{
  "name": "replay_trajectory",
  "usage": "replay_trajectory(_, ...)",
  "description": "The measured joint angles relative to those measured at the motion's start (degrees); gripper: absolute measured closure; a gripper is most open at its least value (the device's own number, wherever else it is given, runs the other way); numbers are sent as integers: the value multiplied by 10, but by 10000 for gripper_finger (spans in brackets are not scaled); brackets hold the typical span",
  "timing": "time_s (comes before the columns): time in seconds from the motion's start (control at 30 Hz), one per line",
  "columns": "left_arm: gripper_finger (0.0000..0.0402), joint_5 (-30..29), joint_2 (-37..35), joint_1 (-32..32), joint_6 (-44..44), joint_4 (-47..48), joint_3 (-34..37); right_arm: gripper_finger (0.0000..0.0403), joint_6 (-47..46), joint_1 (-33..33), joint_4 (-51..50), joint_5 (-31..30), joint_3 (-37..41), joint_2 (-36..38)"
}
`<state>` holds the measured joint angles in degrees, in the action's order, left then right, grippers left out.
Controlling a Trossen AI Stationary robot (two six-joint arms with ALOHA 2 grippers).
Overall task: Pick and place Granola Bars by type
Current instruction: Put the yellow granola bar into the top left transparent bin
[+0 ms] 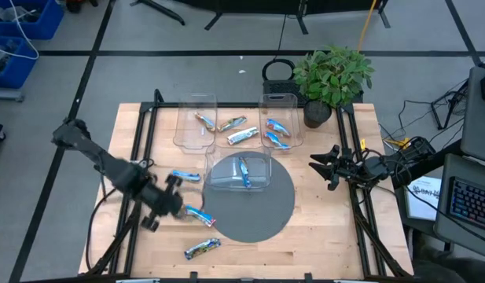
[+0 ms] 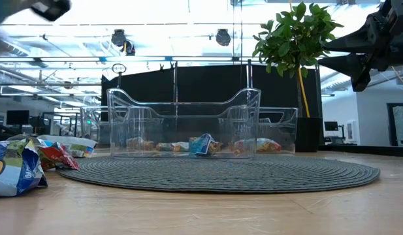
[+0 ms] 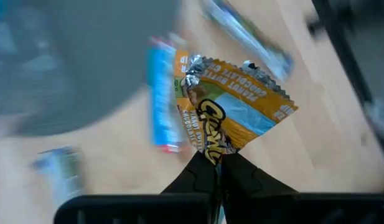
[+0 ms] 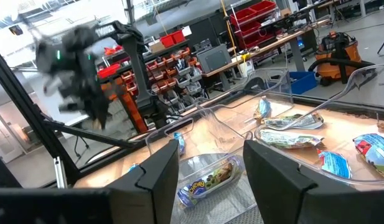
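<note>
The left gripper (image 1: 173, 206) hangs over the wood table (image 1: 321, 228) near the left edge of the round grey mat (image 1: 266, 216), its fingers (image 3: 201, 177) pinched together on the crimped end of an orange and blue granola bar (image 3: 232, 112), as the left wrist view shows. Just beside it in the high view a blue bar (image 1: 199, 215) lies at the mat's left rim, another blue bar (image 1: 185, 177) lies on the wood a little farther back, and a silvery bar (image 1: 202, 249) lies on the wood near the front edge. Behind the mat, the left clear bin (image 1: 196, 106) holds a tan bar (image 1: 203, 120); between it and the next bin lie a gold-green bar (image 1: 232, 123) and a silvery-blue bar (image 1: 244, 137). The middle clear bin (image 1: 218, 174) sits on the mat with one blue bar (image 1: 244, 171) inside. The right clear bin (image 1: 280, 101) holds two bright blue bars (image 1: 277, 127) and (image 1: 277, 141). A potted plant (image 1: 332, 75) stands at the table's back right corner. The right gripper (image 1: 322, 167) hovers over the wood to the right of the mat, away from every bar, its fingers (image 4: 157, 177) spread apart and holding nothing.
</note>
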<state>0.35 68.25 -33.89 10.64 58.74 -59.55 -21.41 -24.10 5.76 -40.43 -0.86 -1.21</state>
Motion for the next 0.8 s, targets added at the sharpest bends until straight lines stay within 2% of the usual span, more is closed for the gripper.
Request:
replay_trajectory(0.2, 394, -78, -17, 104, 19, 68, -147, 232, 0, 0, 0, 0, 0, 0)
replay_trajectory(0.33, 394, -107, -14, 181, -22, 93, -239, 232, 0, 0, 0, 0, 0, 0)
replay_trajectory(0.47, 394, -126, -9, 267, -101, 108, -308, 232, 0, 0, 0, 0, 0, 0)
replay_trajectory(0.57, 394, -140, 1, 338, -192, 121, -349, 232, 0, 0, 0, 0, 0, 0)
replay_trajectory(0.8, 394, -120, 57, 504, -370, 142, -411, 232, 0, 0, 0, 0, 0, -1)
